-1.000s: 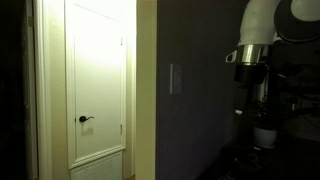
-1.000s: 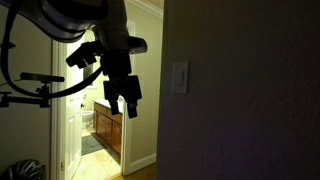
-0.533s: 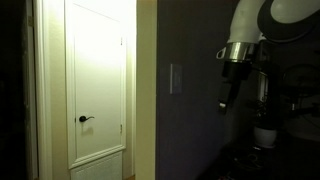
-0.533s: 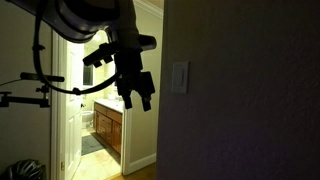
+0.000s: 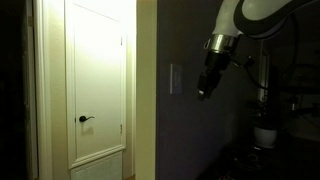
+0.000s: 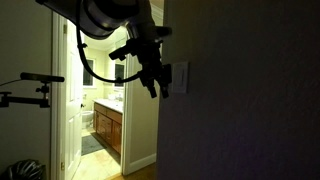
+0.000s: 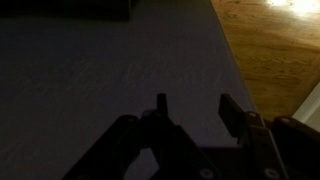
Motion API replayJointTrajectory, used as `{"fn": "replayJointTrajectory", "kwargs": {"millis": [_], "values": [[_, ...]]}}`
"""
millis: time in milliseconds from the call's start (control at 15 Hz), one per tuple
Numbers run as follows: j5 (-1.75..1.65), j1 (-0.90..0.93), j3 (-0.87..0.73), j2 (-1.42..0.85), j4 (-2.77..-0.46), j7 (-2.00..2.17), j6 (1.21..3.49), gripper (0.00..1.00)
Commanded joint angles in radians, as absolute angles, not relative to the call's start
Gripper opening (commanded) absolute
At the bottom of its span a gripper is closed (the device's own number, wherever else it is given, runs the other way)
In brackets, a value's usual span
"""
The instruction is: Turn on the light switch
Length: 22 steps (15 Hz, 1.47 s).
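Observation:
The light switch [image 5: 176, 78] is a small pale upright plate on the dark purple-grey wall, and it shows in both exterior views [image 6: 180, 77]. My gripper [image 5: 203, 93] hangs close in front of the wall, just beside the switch and slightly below its middle. In an exterior view the gripper [image 6: 154, 88] is a dark shape overlapping the plate's edge; I cannot tell whether it touches. In the wrist view the two fingers [image 7: 195, 105] stand apart with bare wall between them, empty. The switch does not show in the wrist view.
A white door [image 5: 98, 60] with a black lever handle [image 5: 85, 119] stands beside the wall corner. A lit doorway shows a wooden vanity [image 6: 108, 130]. A dark stand [image 6: 30, 95] is at the side. Wooden floor [image 7: 275, 45] lies past the wall's edge.
The arm has swung toward the wall and risen, bringing the gripper from well away to right beside the switch plate. The fingers stay apart.

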<state>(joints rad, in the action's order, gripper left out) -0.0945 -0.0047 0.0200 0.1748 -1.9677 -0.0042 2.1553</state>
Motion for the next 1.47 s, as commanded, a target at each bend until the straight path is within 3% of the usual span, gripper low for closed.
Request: {"fn": "replayJointTrajectory", "kwargs": {"millis": [0,200,400,1400], "values": [[-0.101,-0.006,0.02,0.147,-1.905,0.043,2.21,0.3],[-0.104,-0.006,0.022,0.145,-1.878,0.066,2.252,0.09],[-0.1,-0.007,0.022,0.136,-1.86,0.091,2.301,0.02],[-0.101,0.0,0.021,0.027,-1.752,0.158,2.437,0.05]]}}
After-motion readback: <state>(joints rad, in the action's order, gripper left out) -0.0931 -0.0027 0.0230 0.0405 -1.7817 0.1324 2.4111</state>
